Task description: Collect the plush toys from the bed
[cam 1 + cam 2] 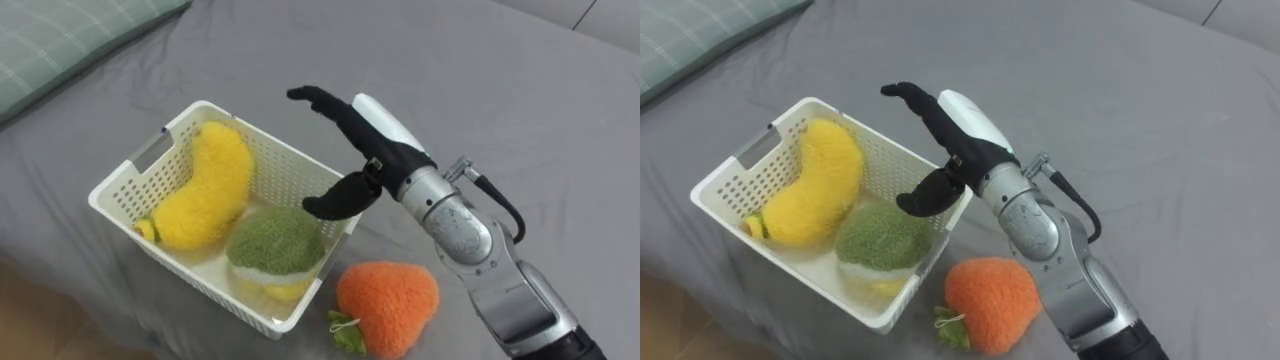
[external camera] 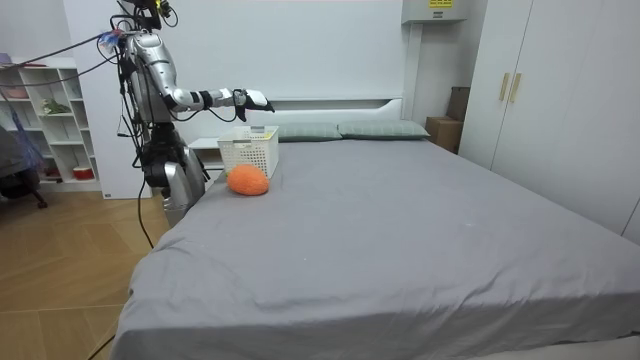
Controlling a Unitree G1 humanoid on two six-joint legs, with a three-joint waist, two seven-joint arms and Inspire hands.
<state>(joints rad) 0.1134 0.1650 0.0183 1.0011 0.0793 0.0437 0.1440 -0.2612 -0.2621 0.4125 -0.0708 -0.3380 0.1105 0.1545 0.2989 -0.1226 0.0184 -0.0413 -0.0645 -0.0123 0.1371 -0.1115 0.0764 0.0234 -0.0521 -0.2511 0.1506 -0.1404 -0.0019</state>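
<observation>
1. Two toys are already sitting in the white basket [image 1: 128,186]: a yellow plush banana [image 1: 207,188] along its far-left wall and a round green plush toy [image 1: 275,240] in its near corner. They touch each other and cover most of the floor.
2. One orange plush fruit [image 1: 388,298] with a little green leaf tuft is not collected yet. It lies on the grey bed [image 1: 500,80] just beside the basket's near-right corner, outside the wall.
3. The robot's right hand [image 1: 385,150] hovers over the basket's right-hand rim. Its fingers are stretched out, the thumb hangs loosely bent underneath, and it has nothing in it.
4. From the room view, the robot stands at the side of the bed, and the basket sits close to that same edge.
5. What could go sideways, as a guess:
   - The hand is right above the rim, so dropping toward the orange fruit could clip the wall and shove or tip the light basket toward the bed's edge.
   - The fruit looks round and squashy, so a shallow pinch may just roll it away from the basket.
   - With little room inside, it could land on top of the green toy and tumble back out.
</observation>
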